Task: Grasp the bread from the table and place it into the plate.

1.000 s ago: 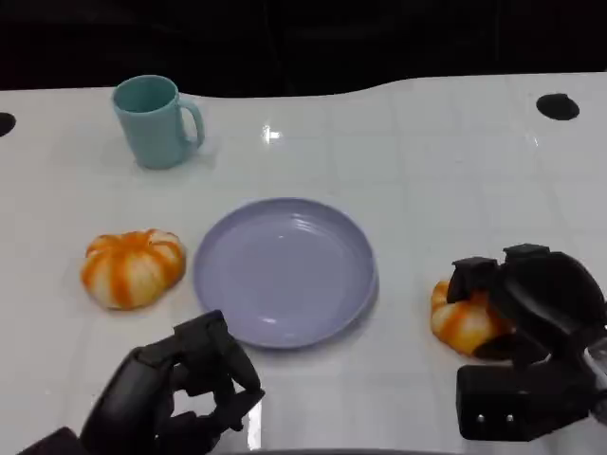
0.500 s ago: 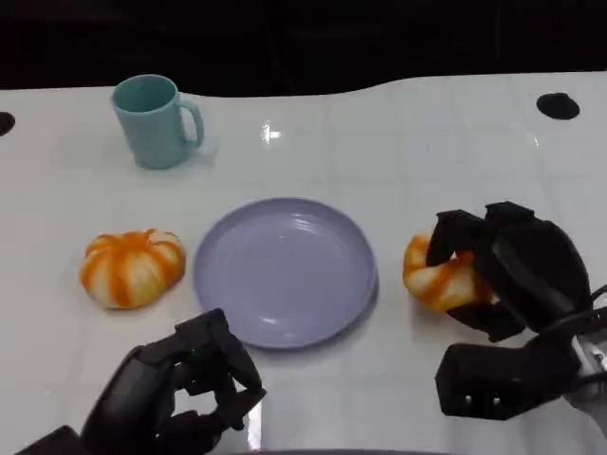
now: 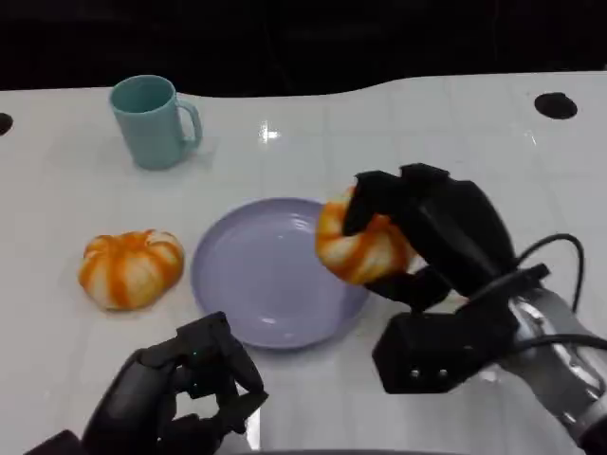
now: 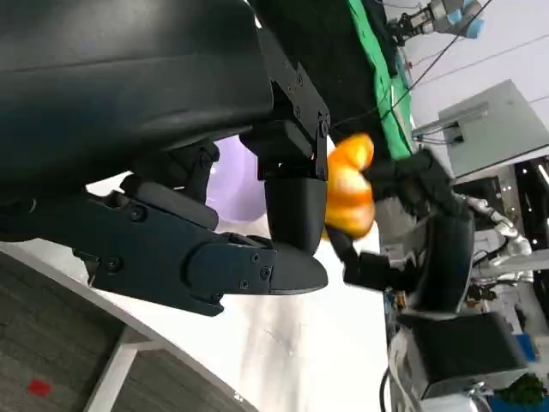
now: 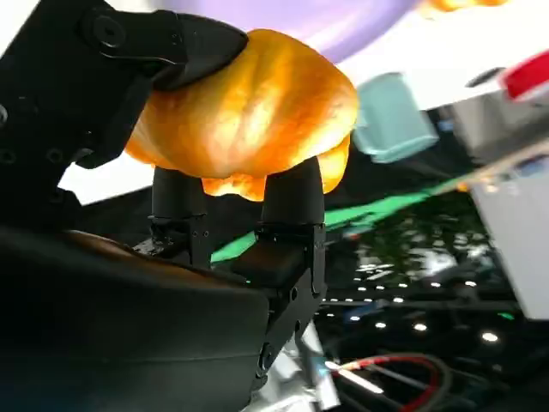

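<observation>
Two orange-and-cream ribbed breads show. One bread is round and glossy, gripped by the right hand with fingers wrapped around it, and it hangs above the right rim of the plate. The other bread lies on the table just left of the plate, apart from its rim. The left hand sits near the table's front edge, fingers curled in on nothing. A mug stands well behind the plate, with bare table between them.
</observation>
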